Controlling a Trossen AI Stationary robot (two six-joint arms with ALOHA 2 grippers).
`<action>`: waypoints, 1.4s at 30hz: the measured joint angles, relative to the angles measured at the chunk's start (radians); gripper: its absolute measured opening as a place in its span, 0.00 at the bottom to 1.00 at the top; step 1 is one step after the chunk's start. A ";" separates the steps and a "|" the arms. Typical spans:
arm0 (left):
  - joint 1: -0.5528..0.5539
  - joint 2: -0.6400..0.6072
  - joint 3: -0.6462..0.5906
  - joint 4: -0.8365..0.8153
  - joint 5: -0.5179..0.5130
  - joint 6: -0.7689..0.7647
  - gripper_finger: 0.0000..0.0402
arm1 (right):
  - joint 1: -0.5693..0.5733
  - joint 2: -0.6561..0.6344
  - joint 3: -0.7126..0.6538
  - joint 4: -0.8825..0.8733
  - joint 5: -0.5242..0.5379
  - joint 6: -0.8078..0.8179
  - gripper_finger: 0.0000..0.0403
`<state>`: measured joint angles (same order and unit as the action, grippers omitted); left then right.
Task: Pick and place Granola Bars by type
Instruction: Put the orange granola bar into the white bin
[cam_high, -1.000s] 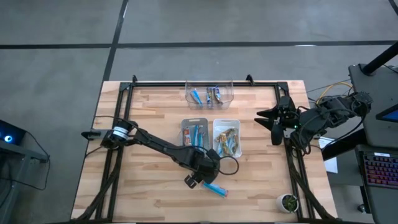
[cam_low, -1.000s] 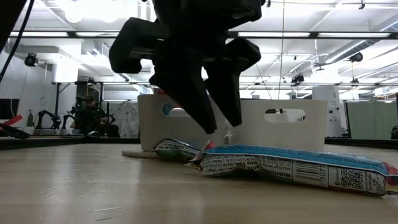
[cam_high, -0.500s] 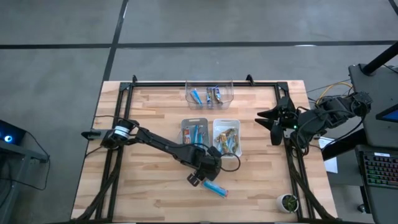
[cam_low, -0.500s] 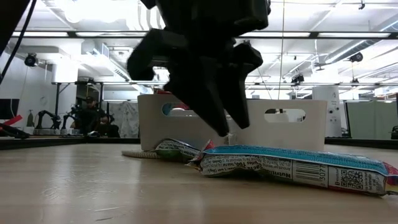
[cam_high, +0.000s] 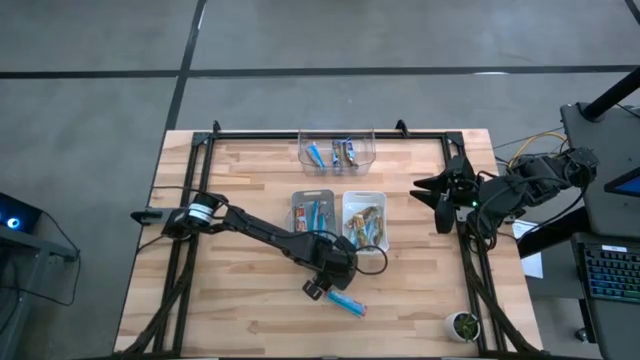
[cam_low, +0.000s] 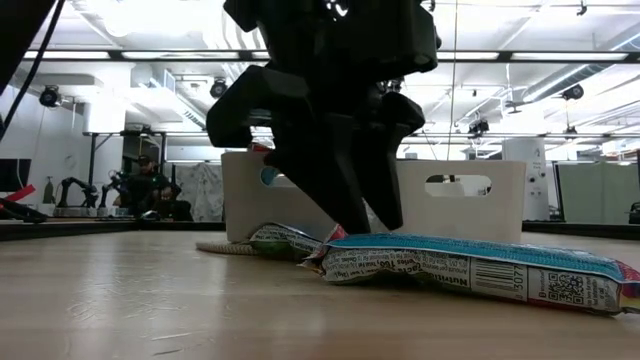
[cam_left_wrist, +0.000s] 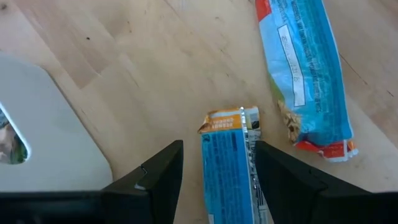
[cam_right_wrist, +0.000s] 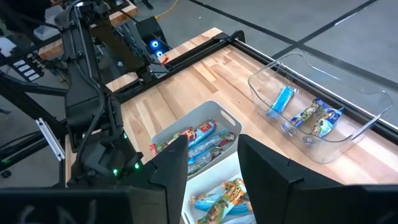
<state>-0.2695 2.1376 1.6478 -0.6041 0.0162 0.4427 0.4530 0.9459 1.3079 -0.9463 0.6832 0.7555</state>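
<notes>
Since a second ago I am seeing my left gripper (cam_high: 318, 290) shifting a little toward the bins and dropping lower; the right arm is not changing. In the left wrist view its fingers (cam_left_wrist: 163, 172) are part open with a blue bar (cam_left_wrist: 229, 163) lying between them, not clamped. A second blue bar (cam_high: 347, 303) is lying loose on the table (cam_high: 230, 175) just beside it, and from table height it is filling the foreground.

The grey bin (cam_high: 313, 213) and white bin (cam_high: 364, 220) are sitting side by side right behind the gripper, both holding bars; the clear bin (cam_high: 336, 150) at the far edge is holding a few more.

My left arm is reaching diagonally across the table. The right gripper (cam_high: 424, 187) is hovering at the right edge, fingers parted, holding nothing.
</notes>
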 joint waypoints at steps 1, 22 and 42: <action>0.000 0.000 -0.001 0.001 0.000 0.000 0.45 | 0.000 0.000 0.000 0.000 0.000 0.000 0.33; -0.007 0.014 -0.035 0.049 0.007 0.039 0.45 | 0.000 0.000 0.000 0.000 0.000 0.000 0.32; -0.008 0.028 -0.032 0.047 0.001 0.030 0.34 | 0.000 0.000 0.000 -0.002 0.001 -0.001 0.31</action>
<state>-0.2771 2.1658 1.6161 -0.5569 0.0172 0.4728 0.4531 0.9455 1.3079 -0.9479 0.6838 0.7542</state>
